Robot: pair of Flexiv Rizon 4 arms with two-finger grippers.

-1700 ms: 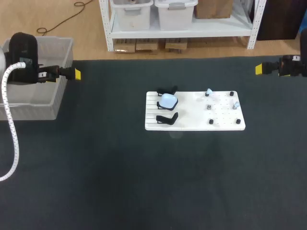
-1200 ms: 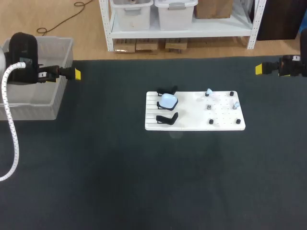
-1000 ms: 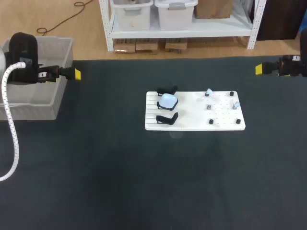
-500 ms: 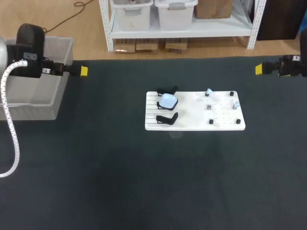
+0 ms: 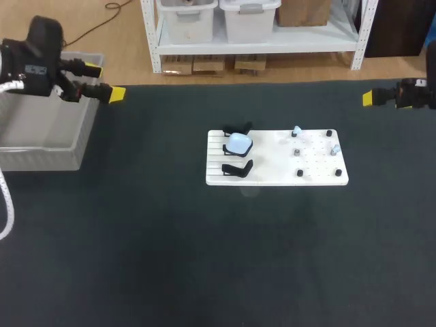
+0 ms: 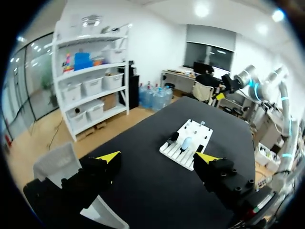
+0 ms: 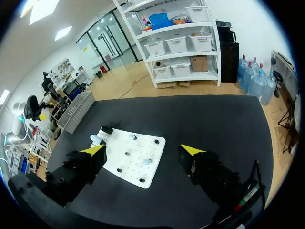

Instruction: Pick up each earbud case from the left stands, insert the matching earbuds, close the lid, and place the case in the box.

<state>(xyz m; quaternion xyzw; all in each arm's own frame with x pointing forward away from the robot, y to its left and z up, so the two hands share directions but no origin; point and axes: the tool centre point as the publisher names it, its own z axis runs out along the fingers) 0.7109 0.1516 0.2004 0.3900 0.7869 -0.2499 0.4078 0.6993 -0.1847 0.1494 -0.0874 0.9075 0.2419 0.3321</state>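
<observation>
The pale blue earbud case [image 5: 239, 143] rests on one of the black stands [image 5: 236, 169] at the left end of the white board [image 5: 272, 178], near the middle of the dark worktop [image 5: 204, 259]. A small pale piece that is probably an earbud [image 5: 297, 130] sits among the pegs on the board's right half, though it is too small to be sure.

The left hand [image 5: 105, 82] hangs over the far right corner of the grey box [image 5: 41, 146], well apart from the board. Its wrist view shows the yellow-tipped fingers spread wide with nothing between them. The right hand [image 5: 368, 99] is at the worktop's far right edge, likewise wide open and empty.

The case looks like a small, light, hard plastic shell with rounded corners and a smooth skin, so it is likely to slip or squirt out of a pinch placed near its curved edges. The better hold is probably across its two broad faces, low on the body and clear of the lid seam and hinge, so the lid can swing freely. Lifting it straight up off the stand should keep it from snagging. Only modest squeeze seems needed.
</observation>
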